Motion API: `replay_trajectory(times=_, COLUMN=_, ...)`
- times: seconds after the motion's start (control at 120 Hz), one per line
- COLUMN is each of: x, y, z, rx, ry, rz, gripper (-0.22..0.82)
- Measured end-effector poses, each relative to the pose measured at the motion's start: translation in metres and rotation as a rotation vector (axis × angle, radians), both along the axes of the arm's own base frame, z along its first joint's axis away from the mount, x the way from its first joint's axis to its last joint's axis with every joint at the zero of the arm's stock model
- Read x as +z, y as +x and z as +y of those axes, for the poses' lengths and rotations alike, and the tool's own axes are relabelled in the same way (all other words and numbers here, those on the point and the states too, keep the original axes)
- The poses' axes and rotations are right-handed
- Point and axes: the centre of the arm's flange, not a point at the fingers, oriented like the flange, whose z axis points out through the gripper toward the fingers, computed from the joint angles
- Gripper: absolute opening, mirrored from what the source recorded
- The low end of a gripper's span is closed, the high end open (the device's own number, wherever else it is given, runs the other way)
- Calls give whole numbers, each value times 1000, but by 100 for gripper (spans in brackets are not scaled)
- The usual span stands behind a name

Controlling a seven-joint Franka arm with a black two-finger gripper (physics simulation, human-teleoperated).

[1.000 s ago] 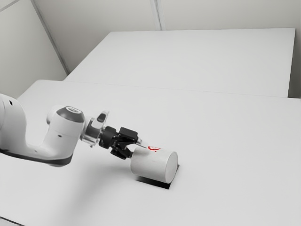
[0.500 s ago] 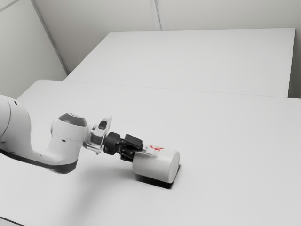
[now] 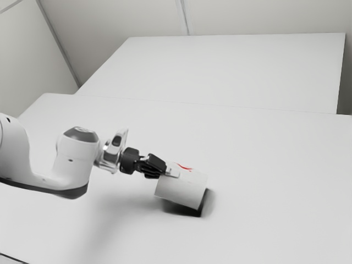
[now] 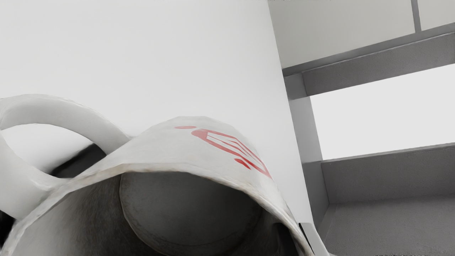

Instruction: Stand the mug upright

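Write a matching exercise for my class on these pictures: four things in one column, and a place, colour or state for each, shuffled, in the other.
Things
1. Mug
2. Printed mark
3. Handle
4. Jaws

Places, colours, states
A. Pale loop standing out from the side of a vessel
B. Closed on a vessel's wall at its open end, one inside and one outside
C. Tilted, not standing upright
D. Red, on a vessel's outer wall

Right pairs: 1-C, 2-D, 3-A, 4-B
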Motion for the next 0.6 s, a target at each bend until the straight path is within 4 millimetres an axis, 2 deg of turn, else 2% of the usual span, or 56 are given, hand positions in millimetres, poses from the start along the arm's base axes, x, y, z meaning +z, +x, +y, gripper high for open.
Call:
replay_trajectory(times=0.158, x=23, y=3, z=-4, rx=-16, ry=-1, rz=-64, gripper=-17)
replay_trajectory(times=0.3, x=58, y=21, z=-3, rx=-45, ry=25, rz=-143, gripper=-17)
replay_trajectory(times=0.45, x=110, y=46, z=1, rx=-159, ry=175, rz=-223, gripper=-18)
replay_trajectory(times=0.6, x=144, y=52, z=12, rx=-263, ry=392, rz=-219, gripper=-18)
